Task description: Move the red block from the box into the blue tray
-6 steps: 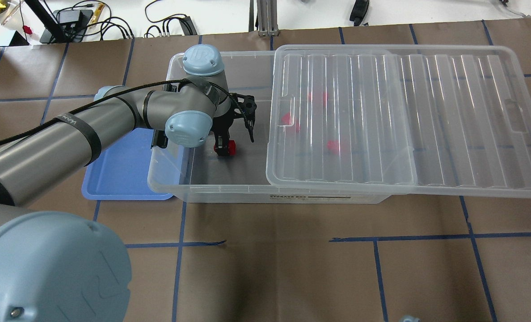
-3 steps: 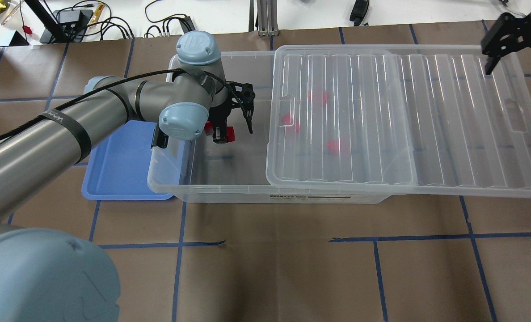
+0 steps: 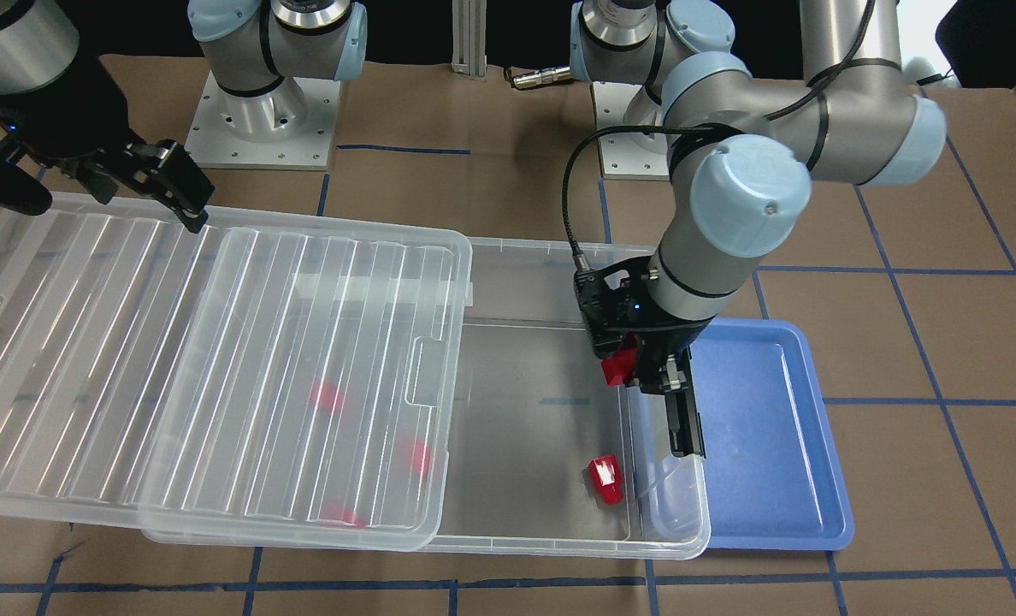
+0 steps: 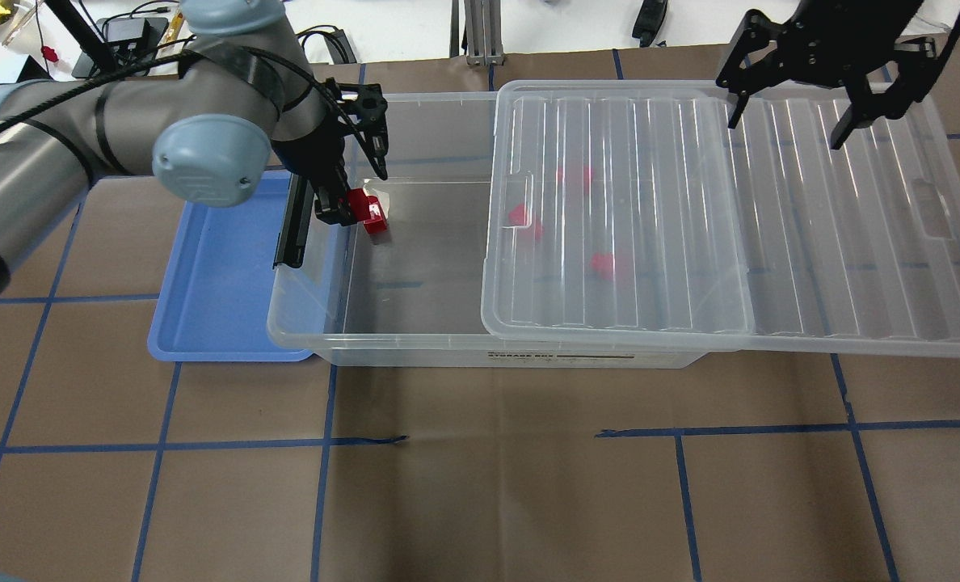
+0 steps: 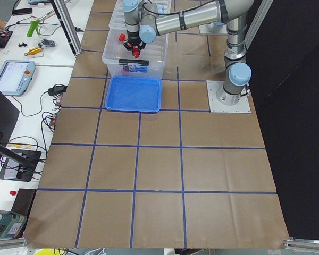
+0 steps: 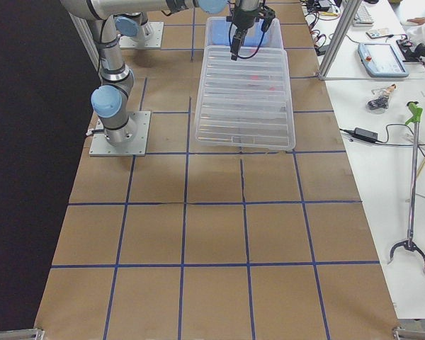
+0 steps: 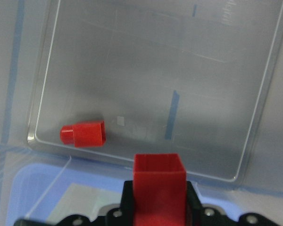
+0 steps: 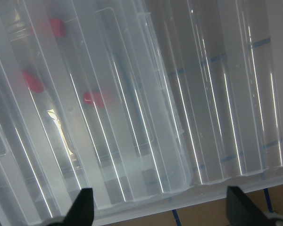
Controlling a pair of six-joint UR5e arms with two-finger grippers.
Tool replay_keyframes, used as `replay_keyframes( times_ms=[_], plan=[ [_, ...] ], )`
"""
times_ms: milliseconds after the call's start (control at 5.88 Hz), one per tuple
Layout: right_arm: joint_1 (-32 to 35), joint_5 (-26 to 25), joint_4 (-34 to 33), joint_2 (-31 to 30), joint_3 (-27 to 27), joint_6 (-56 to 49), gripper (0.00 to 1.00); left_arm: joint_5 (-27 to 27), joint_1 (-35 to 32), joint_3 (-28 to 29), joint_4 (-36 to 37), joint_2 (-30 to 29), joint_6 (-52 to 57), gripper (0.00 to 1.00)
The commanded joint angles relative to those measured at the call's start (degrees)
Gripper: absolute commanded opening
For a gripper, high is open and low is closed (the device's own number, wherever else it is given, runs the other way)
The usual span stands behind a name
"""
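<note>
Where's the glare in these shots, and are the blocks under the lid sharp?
Right wrist view: bright streaks run along the ribbed lid; the blocks beneath are smeared pink blobs. Front-facing view: similar white streaks on the lid. Overhead view: little glare, but those blocks look hazy. Left wrist view: no lid in the way, the loose block shows crisp edges.

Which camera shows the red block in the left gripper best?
Left wrist-mounted: the red block sits large in the foreground, clamped in the left gripper. Front-facing shows it small but clear; overhead merges it with the loose block; exterior left shows a speck.
</note>
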Motion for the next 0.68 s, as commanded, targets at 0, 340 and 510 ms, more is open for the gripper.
replay_keyframes(
  times_ms=[0,340,510],
  plan=[
    [1.4,-0.3,-0.1,0.3,0.0,0.5,1.0,-0.9,7.2,0.3,-4.8,4.6,0.3,0.03],
    [1.1,-0.3,-0.6,0.6,0.5,-0.7,1.0,-0.3,14.6,-1.2,-5.2,4.3,13.0,0.03],
    [-0.2,-1.2,-0.9,0.7,0.5,-7.8,1.0,1.3,16.6,-1.1,-4.3,2.1,19.9,0.03]
  ],
)
